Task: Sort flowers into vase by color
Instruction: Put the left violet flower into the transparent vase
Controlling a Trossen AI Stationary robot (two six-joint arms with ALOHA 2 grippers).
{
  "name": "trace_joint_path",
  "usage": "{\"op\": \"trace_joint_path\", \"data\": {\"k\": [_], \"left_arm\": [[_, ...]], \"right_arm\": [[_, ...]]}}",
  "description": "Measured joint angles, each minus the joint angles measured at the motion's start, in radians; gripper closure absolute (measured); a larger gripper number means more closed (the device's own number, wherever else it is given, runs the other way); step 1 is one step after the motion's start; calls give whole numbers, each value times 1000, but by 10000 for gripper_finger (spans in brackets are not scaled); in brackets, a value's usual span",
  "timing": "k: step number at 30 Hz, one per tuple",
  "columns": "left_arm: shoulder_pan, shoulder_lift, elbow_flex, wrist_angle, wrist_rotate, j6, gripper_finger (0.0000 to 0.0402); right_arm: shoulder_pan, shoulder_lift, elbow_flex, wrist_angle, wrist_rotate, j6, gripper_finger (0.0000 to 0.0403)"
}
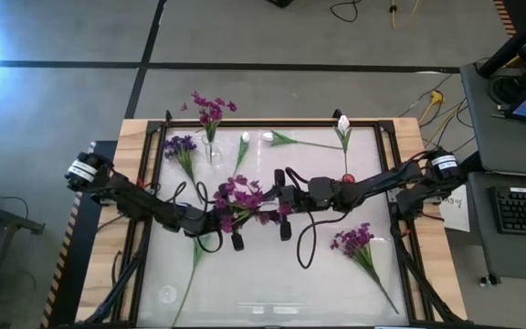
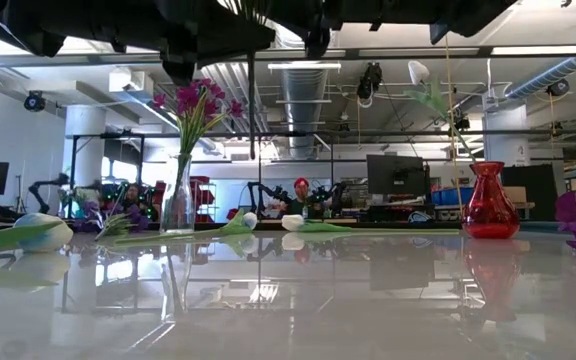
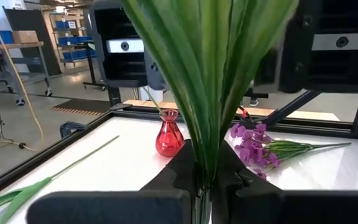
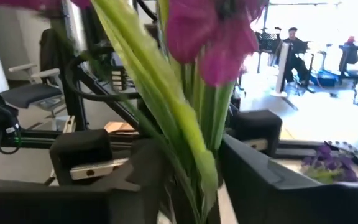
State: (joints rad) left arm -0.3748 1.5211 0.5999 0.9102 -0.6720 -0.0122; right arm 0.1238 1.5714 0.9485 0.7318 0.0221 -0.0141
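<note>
A purple blossom cluster with green leaves [image 1: 242, 196] hangs in the air over the table's middle, between both arms. My left gripper [image 3: 204, 186] is shut on it. My right gripper [image 4: 194, 186] is open, its fingers on either side of the leafy stems below the blossoms [image 4: 213, 37]; I cannot tell whether they touch. A clear vase [image 2: 178, 200] at the far left holds purple flowers [image 1: 210, 111]. A red vase [image 3: 168, 138] at the far right holds a white tulip [image 1: 342, 122]. My left gripper pinches the purple cluster's green stem and leaves [image 3: 205, 163] between its two fingers [image 3: 176, 171], low on the bunch. The leaves fan out beyond the fingers. The bunch is lifted clear of the table, and a thin stem end [image 2: 251, 90] hangs straight down.
Loose flowers lie on the white table: a purple bunch [image 1: 181, 146] far left, another [image 1: 354, 242] near right, two white tulips [image 1: 245, 140] [image 1: 268, 137] by the far edge, one long-stemmed tulip [image 1: 200, 244] near left. A black frame [image 1: 272, 122] rims the table. People sit in the room beyond.
</note>
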Motion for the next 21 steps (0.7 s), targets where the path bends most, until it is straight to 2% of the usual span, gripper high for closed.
{"op": "trace_joint_path", "data": {"k": [4, 8, 16, 21], "left_arm": [[0, -15, -9, -2, -5, 4, 401], [0, -72, -45, -2, -103, 8, 401], [27, -323, -141, 1, -329, 154, 402], [131, -501, -188, -27, -329, 250, 402]], "right_arm": [[0, -45, 0, -86, 4, 21, 211], [0, -100, 0, -187, 4, 27, 179], [0, -167, -1, -334, 5, 49, 144], [0, -166, -1, -343, 5, 62, 141]]}}
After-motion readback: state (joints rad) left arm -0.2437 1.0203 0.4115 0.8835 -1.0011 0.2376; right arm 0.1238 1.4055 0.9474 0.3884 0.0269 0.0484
